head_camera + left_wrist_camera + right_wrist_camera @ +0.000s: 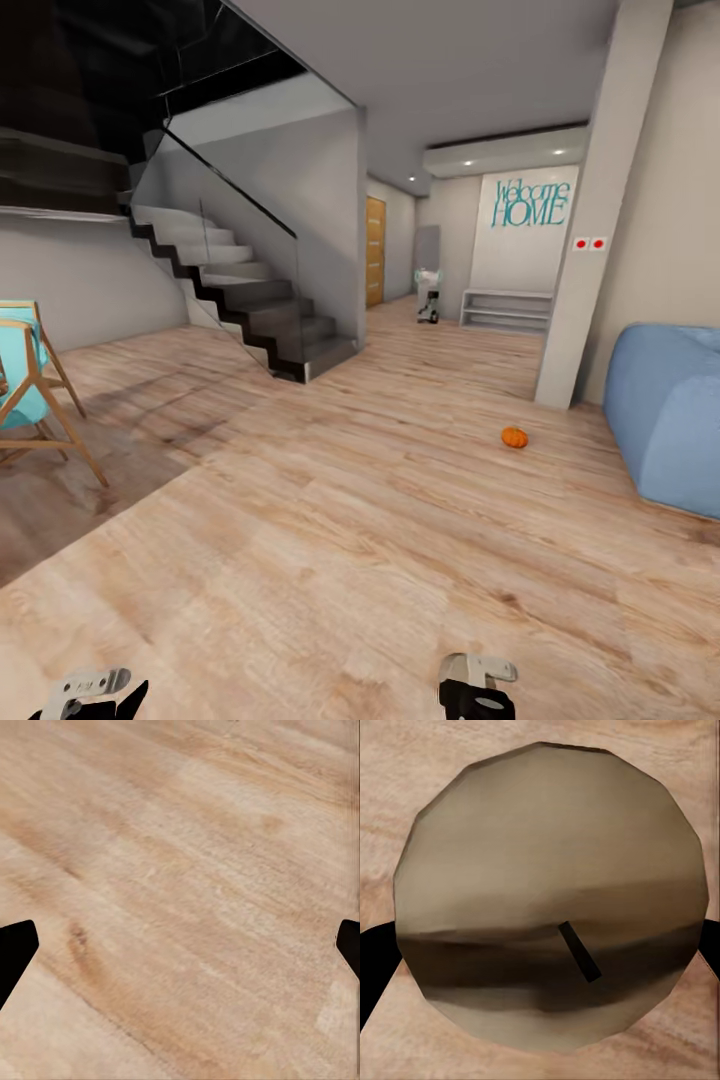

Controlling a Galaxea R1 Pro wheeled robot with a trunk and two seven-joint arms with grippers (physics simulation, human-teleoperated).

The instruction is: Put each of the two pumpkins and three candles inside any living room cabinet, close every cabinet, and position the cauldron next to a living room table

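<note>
The right gripper (540, 967) clamps a candle (551, 900); the left gripper (180, 945) is spread, empty. A pumpkin (514, 437) lies ahead, rightward, on the floor (300, 520).

dark staircase (265, 320), blue sofa (668, 415), wooden chair (30, 385) stand on wood floor (330, 540).

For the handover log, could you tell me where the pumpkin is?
In the head view, the pumpkin lies on the wood floor, right of centre, left of the pillar and the blue sofa.
</note>
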